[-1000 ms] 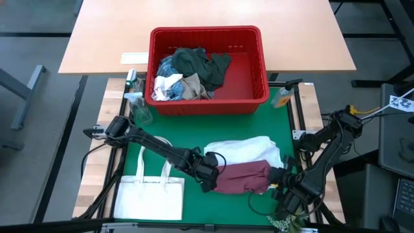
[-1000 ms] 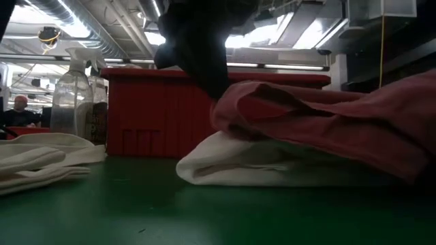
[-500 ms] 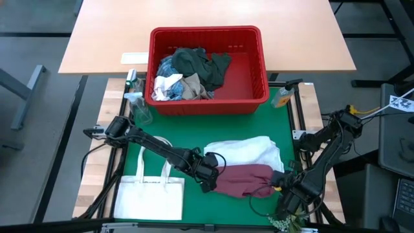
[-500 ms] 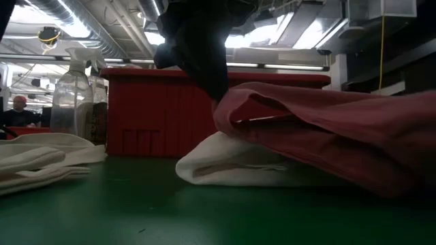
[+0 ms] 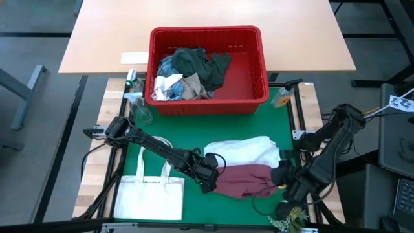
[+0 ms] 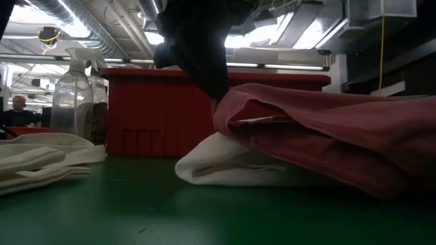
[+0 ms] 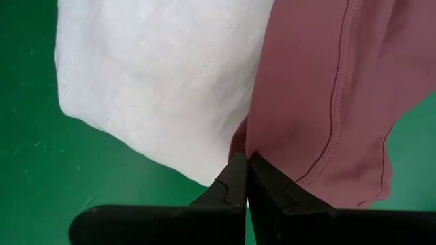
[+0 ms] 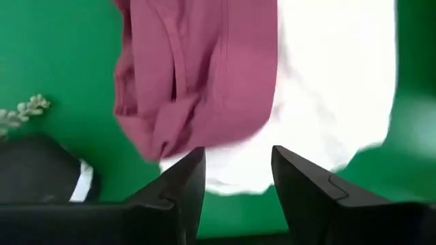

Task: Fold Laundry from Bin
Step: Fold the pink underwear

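A maroon garment (image 5: 244, 180) lies on the green mat (image 5: 194, 133), partly over a white garment (image 5: 249, 152). My left gripper (image 5: 211, 177) is shut on the maroon garment's left edge. My right gripper (image 5: 283, 179) hovers open above the garment's right end (image 8: 177, 116), touching nothing. The red bin (image 5: 208, 70) stands at the mat's far edge, holding more laundry (image 5: 187, 74) in dark green, white, blue and beige. In the low view the maroon garment (image 6: 327, 136) drapes over the white one (image 6: 231, 163). My left gripper pinches the maroon garment's left edge (image 7: 257, 144) between its two fingers (image 7: 269, 180). The fingers come slanting down from the table's left. That edge (image 6: 228, 102) is held up a little above the white garment, while the rest of the cloth lies on it and on the mat.
A flat white tote bag (image 5: 150, 197) lies at the near left of the mat. Spray bottles (image 5: 136, 103) stand left of the bin and a small bottle (image 5: 282, 97) to its right. A dried sprig (image 5: 284, 221) lies by the near right edge. A person (image 6: 20, 109) sits far off.
My right gripper has opened and let go of the maroon garment's right end, then risen and rolled at the wrist. That end has dropped and now lies lower on the white garment and mat. The left edge stays held up.
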Motion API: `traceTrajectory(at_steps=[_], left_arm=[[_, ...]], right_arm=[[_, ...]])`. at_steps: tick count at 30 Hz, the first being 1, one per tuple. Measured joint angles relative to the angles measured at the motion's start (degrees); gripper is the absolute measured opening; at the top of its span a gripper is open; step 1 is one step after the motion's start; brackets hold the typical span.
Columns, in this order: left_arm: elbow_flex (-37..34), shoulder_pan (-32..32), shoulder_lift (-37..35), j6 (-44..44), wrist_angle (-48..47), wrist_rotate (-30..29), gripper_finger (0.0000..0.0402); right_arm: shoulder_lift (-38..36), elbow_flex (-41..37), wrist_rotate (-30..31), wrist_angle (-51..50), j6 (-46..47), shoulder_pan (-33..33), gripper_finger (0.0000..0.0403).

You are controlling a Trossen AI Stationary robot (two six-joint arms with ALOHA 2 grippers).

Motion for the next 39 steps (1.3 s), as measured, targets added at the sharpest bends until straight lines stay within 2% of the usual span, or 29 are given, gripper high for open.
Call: traceTrajectory(at_steps=[5,9,12,17,23,29,36,39], left_arm=[[0.0,0.0,0.0,0.0,0.1,0.0,0.0],[0.0,0.0,0.0,0.0,0.2,0.0,0.0],[0.0,0.0,0.0,0.0,0.2,0.0,0.0],[0.0,0.0,0.0,0.0,0.2,0.0,0.0],[0.0,0.0,0.0,0.0,0.2,0.0,0.0],[0.0,0.0,0.0,0.0,0.2,0.0,0.0],[0.0,0.0,0.0,0.0,0.2,0.0,0.0],[0.0,0.0,0.0,0.0,0.3,0.0,0.0]], right_arm=[[-2.2,-4.0,0.2,4.0,-8.8,-2.9,0.0169],[-4.7,-8.6,-2.9,6.2,-15.5,-7.5,0.0169],[-8.1,-12.7,-7.8,11.5,-19.9,-11.8,0.0169],[-14.3,-22.3,-21.4,23.3,-26.9,-20.4,0.0169],[-16.8,-28.4,-24.0,27.9,-32.2,-28.9,0.0169],[-15.9,-28.7,-32.7,32.9,-37.8,-33.1,0.0169],[-12.3,-28.7,-34.4,33.4,-38.5,-33.7,0.0169],[-10.4,-28.7,-30.7,33.5,-39.6,-33.6,0.0169]])
